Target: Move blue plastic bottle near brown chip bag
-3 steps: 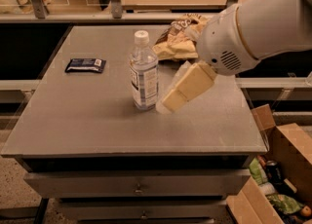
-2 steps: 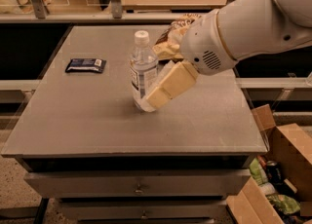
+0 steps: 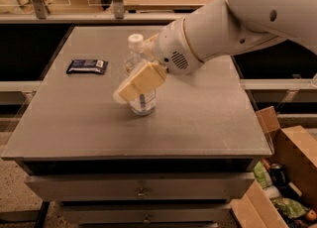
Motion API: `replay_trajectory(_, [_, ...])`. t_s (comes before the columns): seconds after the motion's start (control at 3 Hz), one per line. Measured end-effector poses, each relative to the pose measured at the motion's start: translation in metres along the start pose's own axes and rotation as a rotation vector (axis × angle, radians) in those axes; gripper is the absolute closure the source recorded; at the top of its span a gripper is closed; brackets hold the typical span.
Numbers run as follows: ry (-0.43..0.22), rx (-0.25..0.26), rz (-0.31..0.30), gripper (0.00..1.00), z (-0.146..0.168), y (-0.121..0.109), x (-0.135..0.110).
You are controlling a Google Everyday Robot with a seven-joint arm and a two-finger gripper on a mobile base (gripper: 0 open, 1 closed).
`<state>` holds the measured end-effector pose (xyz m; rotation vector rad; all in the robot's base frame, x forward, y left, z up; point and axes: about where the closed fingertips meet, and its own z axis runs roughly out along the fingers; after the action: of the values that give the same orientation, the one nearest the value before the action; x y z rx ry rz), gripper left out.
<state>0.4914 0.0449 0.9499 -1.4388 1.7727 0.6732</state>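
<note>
The blue plastic bottle (image 3: 132, 59) stands upright near the middle of the grey table (image 3: 198, 123), with its white cap above the arm. My gripper (image 3: 132, 86) is at the bottle's waist, and its tan front part crosses the label and hides it. The big white arm reaches in from the upper right. The brown chip bag is hidden behind the arm, at the back of the table.
A flat dark blue wrapped bar (image 3: 87, 66) lies at the table's left rear. An open cardboard box (image 3: 290, 172) with cans and packets stands on the floor at the right. Drawers sit under the table's front edge.
My gripper has swung left from beside the bottle to across its front. The arm now covers the chip bag, which showed before. The bottle still stands in about the same place.
</note>
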Motion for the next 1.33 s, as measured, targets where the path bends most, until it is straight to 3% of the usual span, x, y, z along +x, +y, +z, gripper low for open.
replay_trajectory(0.67, [-0.034,-0.066,-0.001,0.65,0.036,-0.003,-0.019])
replay_trajectory(1.0, [-0.047,-0.084,0.001,0.87,0.038,-0.006,-0.026])
replay_trajectory(1.33, [-0.059,-0.070,0.027,1.00,0.023,-0.025,-0.028])
